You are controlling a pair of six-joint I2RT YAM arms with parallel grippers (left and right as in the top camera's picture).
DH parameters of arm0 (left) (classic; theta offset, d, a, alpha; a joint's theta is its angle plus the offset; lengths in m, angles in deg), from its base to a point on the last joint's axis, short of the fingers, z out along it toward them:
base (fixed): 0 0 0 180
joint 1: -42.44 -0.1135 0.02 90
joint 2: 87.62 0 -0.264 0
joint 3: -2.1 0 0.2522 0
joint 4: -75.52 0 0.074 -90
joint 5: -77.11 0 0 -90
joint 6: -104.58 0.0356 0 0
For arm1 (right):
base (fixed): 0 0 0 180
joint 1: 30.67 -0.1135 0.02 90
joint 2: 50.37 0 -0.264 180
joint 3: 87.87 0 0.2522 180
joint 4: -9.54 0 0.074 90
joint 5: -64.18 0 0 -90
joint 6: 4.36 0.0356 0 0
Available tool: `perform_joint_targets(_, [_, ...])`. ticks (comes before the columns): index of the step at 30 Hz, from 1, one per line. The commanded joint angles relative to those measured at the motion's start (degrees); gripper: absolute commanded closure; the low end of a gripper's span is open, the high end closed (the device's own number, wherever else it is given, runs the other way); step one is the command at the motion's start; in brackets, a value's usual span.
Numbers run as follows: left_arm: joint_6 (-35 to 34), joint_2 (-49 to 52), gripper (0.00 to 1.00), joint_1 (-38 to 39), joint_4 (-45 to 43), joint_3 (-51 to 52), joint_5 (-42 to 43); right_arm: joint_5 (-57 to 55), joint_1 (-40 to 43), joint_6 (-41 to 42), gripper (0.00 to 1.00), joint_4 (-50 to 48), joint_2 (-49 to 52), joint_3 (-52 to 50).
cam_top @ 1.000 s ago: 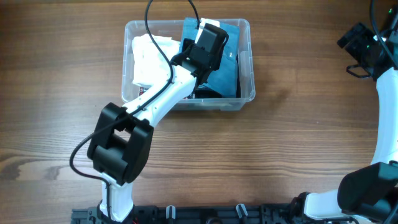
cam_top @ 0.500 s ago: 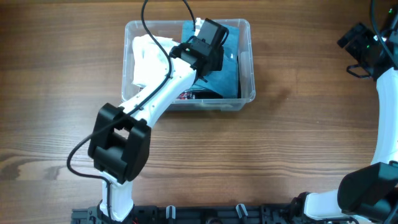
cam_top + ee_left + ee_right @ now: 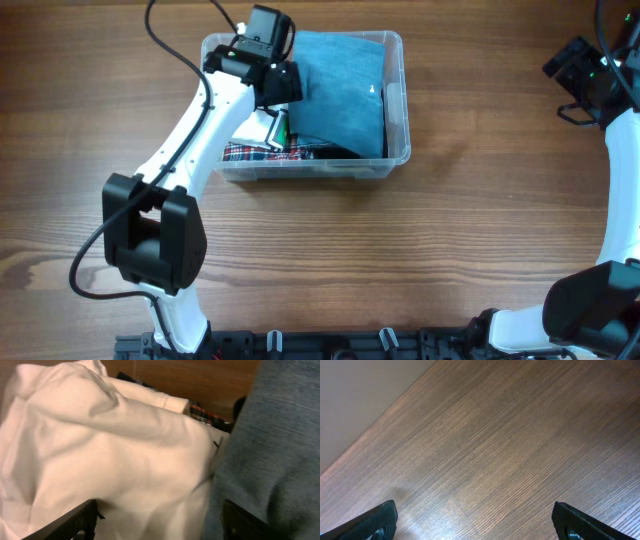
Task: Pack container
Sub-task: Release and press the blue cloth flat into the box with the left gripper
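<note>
Gaping wide, left pincer [image 3: 160, 522] overhangs one container [image 3: 398, 100] of three cloths [image 3: 340, 90]; right pincer [image 3: 480, 525] gapes too.

- The left gripper [image 3: 160, 526] moves from above the blue cloth [image 3: 340, 85] in the middle of the container [image 3: 398, 105] to its left rear corner, over the white cloth [image 3: 100, 460].
- The blue cloth, half hidden 1 second ago, lies in full view.
- The left arm [image 3: 200, 130] swings leftward.
- More of a plaid cloth [image 3: 255, 152] shows along the front wall.
</note>
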Motion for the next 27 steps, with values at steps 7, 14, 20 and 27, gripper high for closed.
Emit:
perform_joint_targets(7, [1.0,2.8,0.53,0.1,2.3,-0.4,-3.6,-0.6,0.0,0.0,0.0,0.0,0.3,-0.2])
perform_joint_targets(14, [3.4,6.0,0.41,5.9,1.3,-0.4,-4.6,-0.6,0.0,0.0,0.0,0.0,0.3,-0.2])
perform_joint_targets(20, [3.8,6.1,0.23,7.3,1.0,-0.4,-5.4,-0.6,0.0,0.0,0.0,0.0,0.3,-0.2])
perform_joint_targets(27, [8.1,6.1,0.04,7.2,3.6,-0.4,-6.0,-0.6,0.0,0.0,0.0,0.0,0.3,-0.2])
